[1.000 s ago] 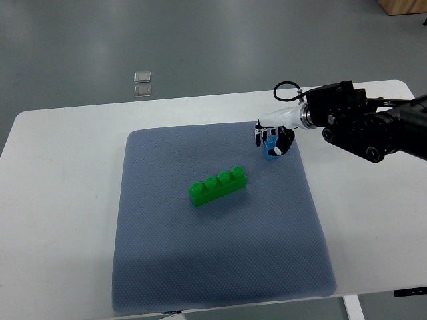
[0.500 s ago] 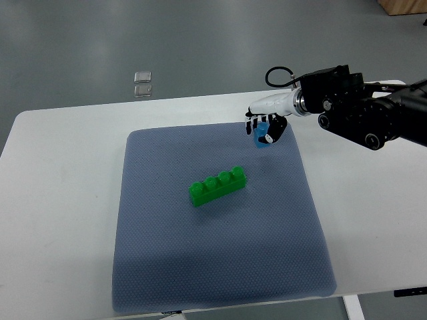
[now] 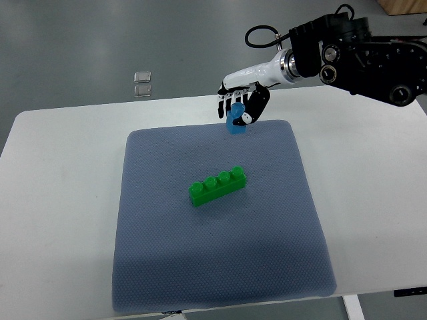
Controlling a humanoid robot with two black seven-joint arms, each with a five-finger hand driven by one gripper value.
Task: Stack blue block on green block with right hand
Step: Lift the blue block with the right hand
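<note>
The right hand [image 3: 239, 107] is curled around the blue block [image 3: 235, 119], held up over the mat's far edge. The green block [image 3: 217, 185] lies nearer and slightly left, its long axis running left-near to right-far.

A white worktop [image 3: 60, 200] with rounded corners carries a blue-grey textured mat [image 3: 220, 267] that covers most of its middle. Beyond the worktop's far edge, two small clear square pieces [image 3: 142, 83] lie close together on the grey floor [image 3: 100, 40]. A strip of light wood [image 3: 403, 5] shows at the top right corner.
</note>
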